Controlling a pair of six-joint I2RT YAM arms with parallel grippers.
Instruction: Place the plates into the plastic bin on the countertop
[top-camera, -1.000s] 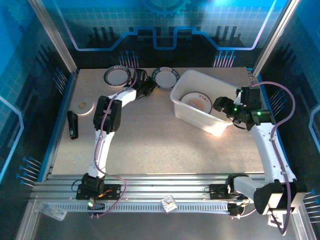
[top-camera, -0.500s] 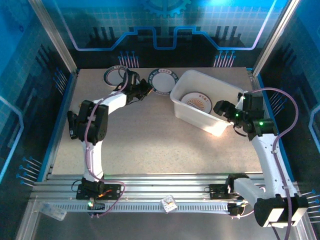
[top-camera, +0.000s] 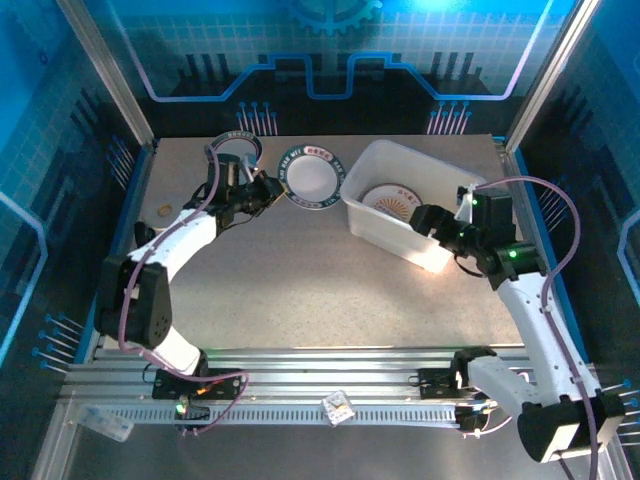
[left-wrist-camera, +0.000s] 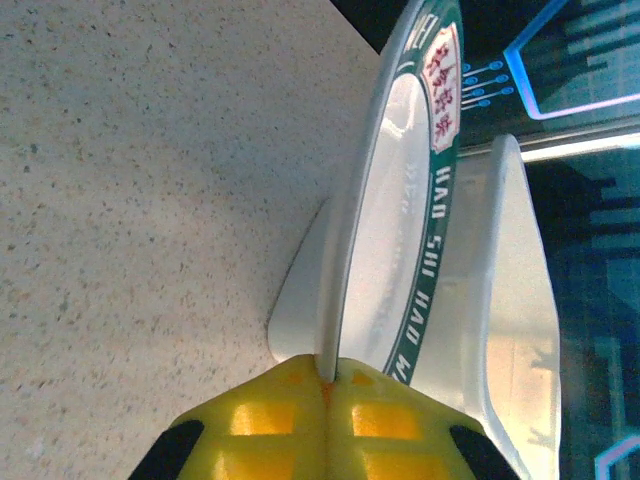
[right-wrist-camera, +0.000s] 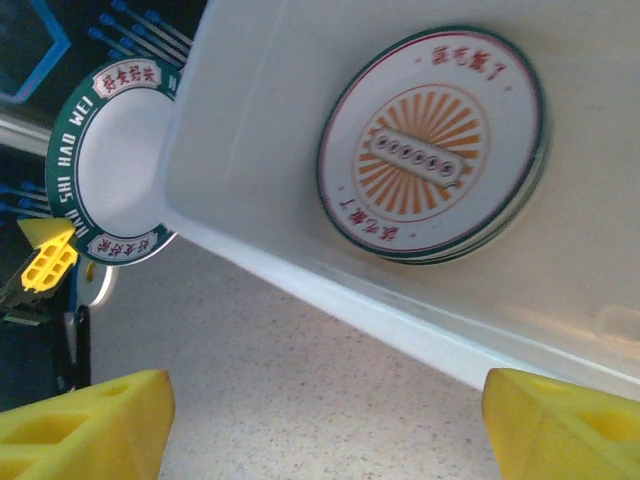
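1. The left gripper (left-wrist-camera: 325, 385) is clenched on the rim of 1 plate (left-wrist-camera: 400, 200). The plate appears lifted off the countertop (left-wrist-camera: 130, 200), just left of the plastic bin (top-camera: 400, 150).
2. The right gripper (right-wrist-camera: 320, 420) stands wide and grasps nothing, at the bin's near wall.
3. Done: a stack of plates (right-wrist-camera: 435, 145) with an orange sunburst on top lies flat in the bin.
4. Left: the held plate and a second plate (top-camera: 237, 150) at the far left.
5. The held plate has a white centre and a dark green lettered rim.
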